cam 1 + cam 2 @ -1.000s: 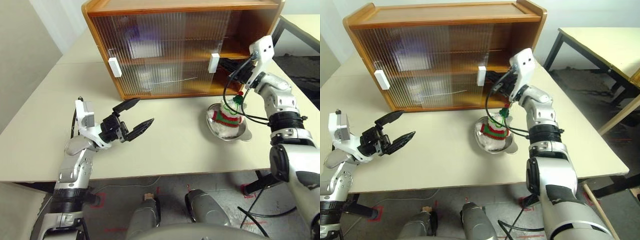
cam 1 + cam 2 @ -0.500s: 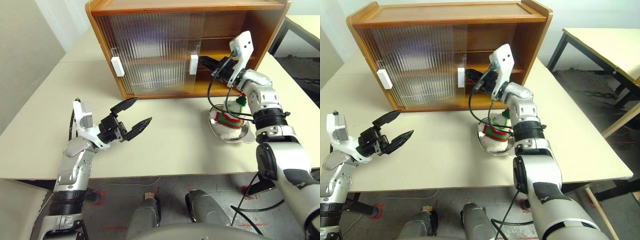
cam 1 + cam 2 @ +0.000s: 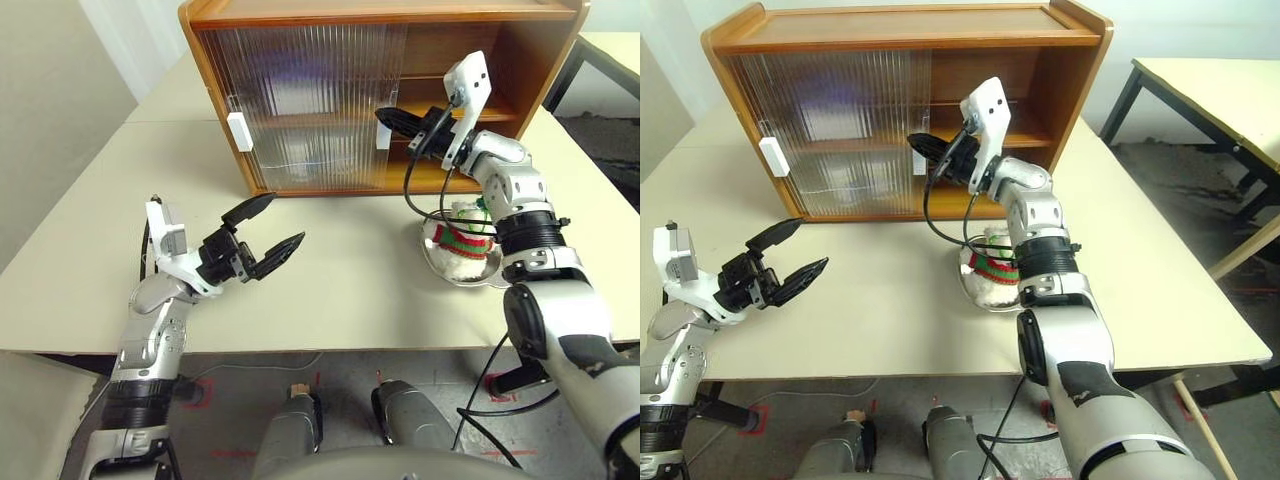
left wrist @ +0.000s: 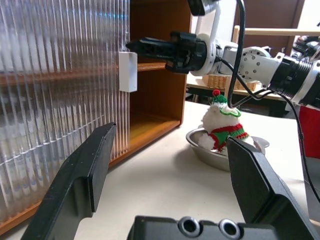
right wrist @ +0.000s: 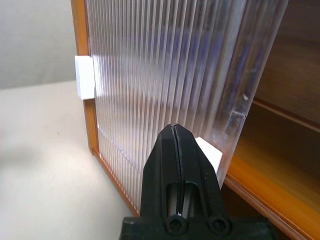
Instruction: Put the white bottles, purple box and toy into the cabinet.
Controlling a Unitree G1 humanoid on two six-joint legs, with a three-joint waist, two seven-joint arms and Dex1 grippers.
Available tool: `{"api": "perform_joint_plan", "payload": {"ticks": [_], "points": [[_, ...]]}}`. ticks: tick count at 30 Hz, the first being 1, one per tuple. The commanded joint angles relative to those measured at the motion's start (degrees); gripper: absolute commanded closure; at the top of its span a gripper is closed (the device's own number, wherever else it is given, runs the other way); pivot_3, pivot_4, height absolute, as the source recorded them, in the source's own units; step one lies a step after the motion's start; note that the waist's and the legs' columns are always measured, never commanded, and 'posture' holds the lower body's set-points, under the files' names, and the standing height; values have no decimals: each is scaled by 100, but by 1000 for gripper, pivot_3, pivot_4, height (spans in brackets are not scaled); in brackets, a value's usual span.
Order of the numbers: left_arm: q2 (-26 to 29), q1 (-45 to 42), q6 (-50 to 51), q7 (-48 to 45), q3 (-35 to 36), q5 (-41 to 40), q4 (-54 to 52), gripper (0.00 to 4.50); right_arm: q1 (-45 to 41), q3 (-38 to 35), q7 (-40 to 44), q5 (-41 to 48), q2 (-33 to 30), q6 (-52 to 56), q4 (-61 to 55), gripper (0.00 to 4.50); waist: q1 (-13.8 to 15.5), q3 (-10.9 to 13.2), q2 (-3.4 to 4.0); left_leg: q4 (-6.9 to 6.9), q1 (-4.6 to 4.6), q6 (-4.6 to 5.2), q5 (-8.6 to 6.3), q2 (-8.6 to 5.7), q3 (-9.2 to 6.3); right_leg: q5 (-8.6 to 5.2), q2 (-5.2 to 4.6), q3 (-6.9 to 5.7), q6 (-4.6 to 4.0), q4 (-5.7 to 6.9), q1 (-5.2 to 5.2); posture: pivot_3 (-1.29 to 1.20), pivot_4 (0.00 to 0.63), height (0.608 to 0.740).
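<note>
Below right tool (image 3: 385, 115), toy (image 3: 462, 234)

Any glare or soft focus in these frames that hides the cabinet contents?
Head views: the ribbed door smears what stands behind it into pale and purple patches. Left wrist view: that ribbing catches bright window glare; the toy stays crisp. Right wrist view: the shut right pincer is slightly soft up close.

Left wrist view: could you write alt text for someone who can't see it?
The right gripper, shut, has its tip at the white handle of the cabinet's ribbed sliding door. Beside the cabinet, the toy sits in a steel bowl on the table, framed by two open black fingers.
</note>
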Motion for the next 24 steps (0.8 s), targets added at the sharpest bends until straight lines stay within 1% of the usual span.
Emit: {"api": "perform_joint_plan", "payload": {"ticks": [1, 3, 4, 6, 7, 8, 9, 10, 11, 12, 15, 17, 19, 21, 23, 24], "points": [[9, 15, -40, -14, 38, 38, 25, 0, 199, -51, 612, 106, -789, 459, -341, 3889, 81, -1, -2, 3, -2, 2, 1, 0, 0, -1, -1, -1, 0, -1, 0, -219, 55, 740], [12, 14, -41, -32, 43, 38, 52, 0, 405, -41, 1115, 351, -1211, 948, -714, 3238, 117, -2, -3, 6, -4, 7, 4, -1, 3, -4, -3, -2, -3, -1, 3, -225, 56, 740], [13, 8, -48, -46, 43, 44, 77, 0, 500, -64, 1298, 483, -1394, 1209, -891, 2778, 116, -3, -5, 6, -4, 8, 5, -2, 7, -5, -3, -1, -3, -2, 4, -225, 56, 740], [13, -10, -52, -69, 44, 46, 115, 0, 640, -129, 1521, 709, -1705, 1671, -1184, 2107, 101, -4, -6, 6, 0, 8, 5, 0, 10, -7, -1, -1, 1, -1, 7, -230, 60, 740], [17, -27, -44, -82, 41, 42, 131, 0, 706, -193, 1621, 836, -1909, 1963, -1336, 1672, 86, -3, -6, 5, 5, 8, 5, 0, 11, -7, 3, 1, 1, 0, 8, -232, 61, 740], [23, -41, -35, -96, 40, 36, 141, 0, 763, -247, 1703, 960, -2092, 2245, -1490, 1364, 82, -3, -6, 6, 7, 9, 5, 1, 10, -7, 8, 3, 1, 2, 9, -236, 63, 740], [28, -56, -23, -107, 40, 31, 148, 0, 826, -301, 1769, 1100, -2290, 2577, -1666, 930, 81, -3, -6, 6, 9, 10, 6, 0, 11, -9, 9, 2, 4, 3, 12, -237, 66, 740], [34, -63, -13, -118, 40, 27, 150, 0, 894, -337, 1792, 1201, -2441, 2839, -1842, 609, 81, -3, -6, 6, 13, 11, 7, 0, 11, -11, 10, 3, 8, 5, 16, -238, 70, 740], [43, -63, 0, -131, 31, 29, 141, 0, 1048, -372, 1819, 1318, -2645, 3169, -2098, 226, 80, -2, -8, 6, 15, 10, 7, -2, 13, -26, 10, 3, 32, 7, 17, -227, 75, 740], [51, -60, 8, -143, 28, 28, 135, 0, 1165, -397, 1819, 1403, -2781, 3403, -2296, 42, 85, -1, -11, 6, 18, 10, 7, -1, 12, -40, 11, 3, 56, 7, 21, -223, 77, 740], [80, -62, 13, -186, 49, 15, 146, 0, 1803, -295, 2008, 1583, -3355, 4045, -3114, 42, 92, 2, -16, 8, 26, 2, 3, -2, 9, -54, 12, 4, 73, 6, 34, -230, 83, 740], [95, -60, 18, -225, 62, 8, 178, 0, 2244, -292, 1922, 1671, -3648, 4460, -3643, 42, 92, 3, -18, 10, 25, -10, -5, -3, 6, -63, 12, 4, 78, 6, 38, -240, 85, 740], [96, -52, 30, -272, 38, 10, 194, 0, 2527, -376, 1545, 1724, -3785, 4972, -4061, 42, 83, 3, -18, 10, 23, -28, -16, -6, 7, -68, 12, 7, 81, 6, 37, -243, 85, 740], [110, -43, 10, -326, -11, 66, 200, 0, 2864, -245, 939, 1251, -3998, 5083, -4505, 42, 72, 3, -18, 9, 23, -30, -17, -7, 8, -69, 12, 12, 82, 6, 37, -245, 85, 740], [92, -42, 4, -342, -15, 71, 212, 0, 3182, -5, 679, 941, -4306, 5188, -4796, 42, 65, 5, -20, 10, 23, -32, -19, -7, 6, -71, 12, 10, 84, 5, 37, -247, 84, 740], [85, -43, 4, -344, -13, 64, 218, 0, 3195, -25, 776, 1167, -4333, 5482, -4788, 42, 64, 6, -22, 8, 22, -35, -20, -7, 5, -73, 11, 11, 87, 5, 36, -248, 84, 740]]}}
